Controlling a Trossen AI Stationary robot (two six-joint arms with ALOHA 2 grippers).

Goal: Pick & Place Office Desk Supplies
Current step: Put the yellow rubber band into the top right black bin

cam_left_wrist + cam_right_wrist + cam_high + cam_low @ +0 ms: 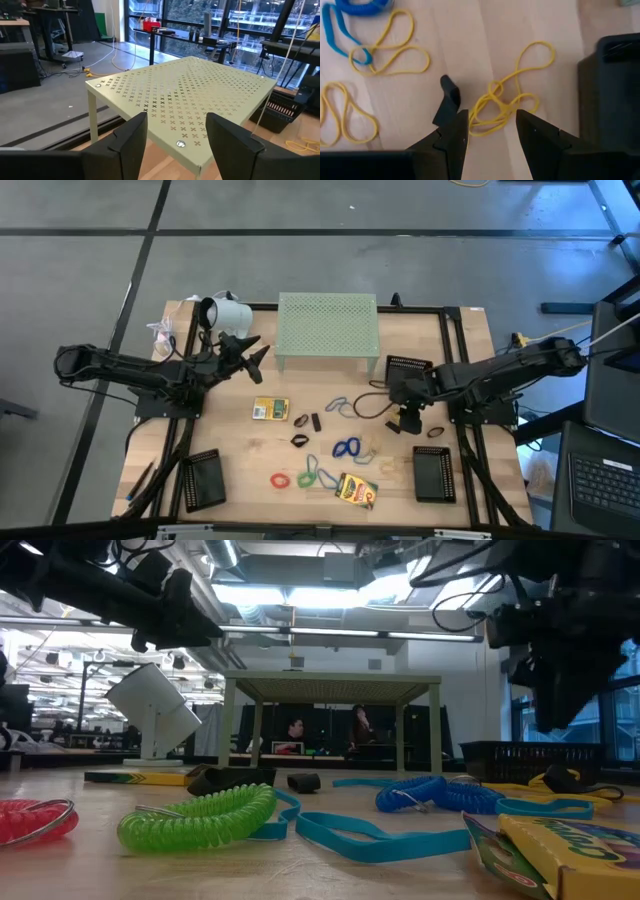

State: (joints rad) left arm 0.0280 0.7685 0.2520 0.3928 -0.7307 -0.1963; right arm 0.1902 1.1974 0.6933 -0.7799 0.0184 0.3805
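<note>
Wooden tabletop, seen from above: you have the supplies strewn mid-table below the pale green stand (pixel 328 328), one crayon box (pixel 270 409) toward the left and another (pixel 356 490) near the front edge, with the left gripper (pixel 252 350) idle up by the stand and the right gripper (pixel 408 418) low over the loops at the right. At table height a green coil (pixel 200 818) and a blue coil (pixel 425 794) lie limp on the wood, soft and springy things, I judge. Your left wrist view shows fingers apart and empty before the stand, and the right wrist view shows fingers parted, holding nothing, above a tangled yellow band (pixel 502 105) beside a black clip (pixel 448 100) (light and floppy, so pinch at the knot).
</note>
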